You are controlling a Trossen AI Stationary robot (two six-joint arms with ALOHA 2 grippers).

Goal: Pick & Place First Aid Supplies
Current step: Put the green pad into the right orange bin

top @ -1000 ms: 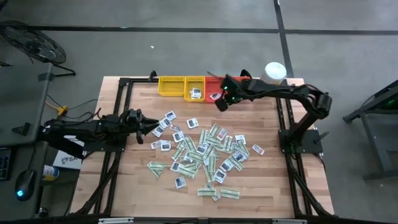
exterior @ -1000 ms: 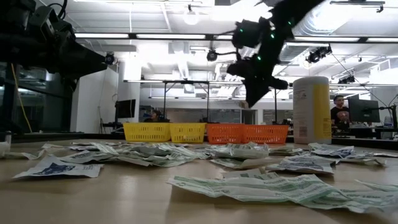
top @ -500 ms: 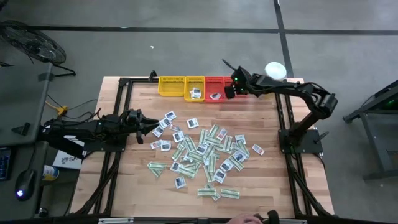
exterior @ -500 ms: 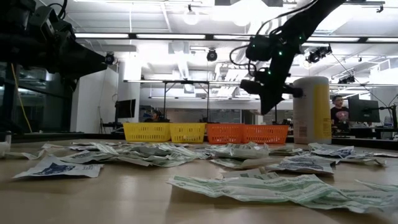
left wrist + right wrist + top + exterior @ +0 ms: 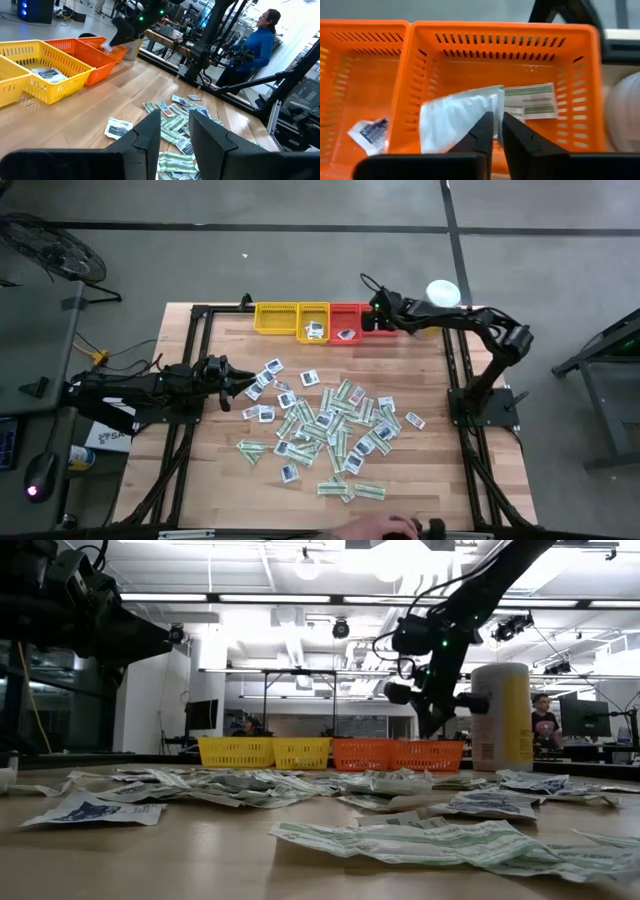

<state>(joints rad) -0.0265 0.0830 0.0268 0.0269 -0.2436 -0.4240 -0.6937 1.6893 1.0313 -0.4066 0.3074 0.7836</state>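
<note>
The first aid supplies point(image 5: 330, 425) lie in a loose heap of flat packets on the middle of the wooden table. My right gripper point(image 5: 497, 131) hangs over the rightmost orange tray point(image 5: 570, 75) at the far edge, shut on a white packet point(image 5: 460, 122). A green-and-white strip point(image 5: 530, 102) lies on that tray's floor. A blue-and-white packet point(image 5: 370, 132) lies in the orange tray beside it. My left gripper point(image 5: 175, 132) waits open and level at the table's left, left of the heap, with nothing between its fingers. My right gripper pinches the white packet by one side edge point(image 5: 496, 107) between its two fingers. The fingers slant down from the table's right side. The packet is clear of the tray floor and sticks out to one side of the fingers, within the tray's rim.
Two yellow trays point(image 5: 290, 318) and two orange-red ones point(image 5: 362, 323) stand in a row along the far edge. A tall white-and-yellow canister point(image 5: 502, 715) stands right of them. A person's hand point(image 5: 385, 528) shows at the near edge. A person sits beyond the table point(image 5: 257, 42).
My right gripper has carried the packet toward the table's far right, from beside the left orange tray to over the rightmost one. It has sunk a little and rolled about its own axis on the way.
</note>
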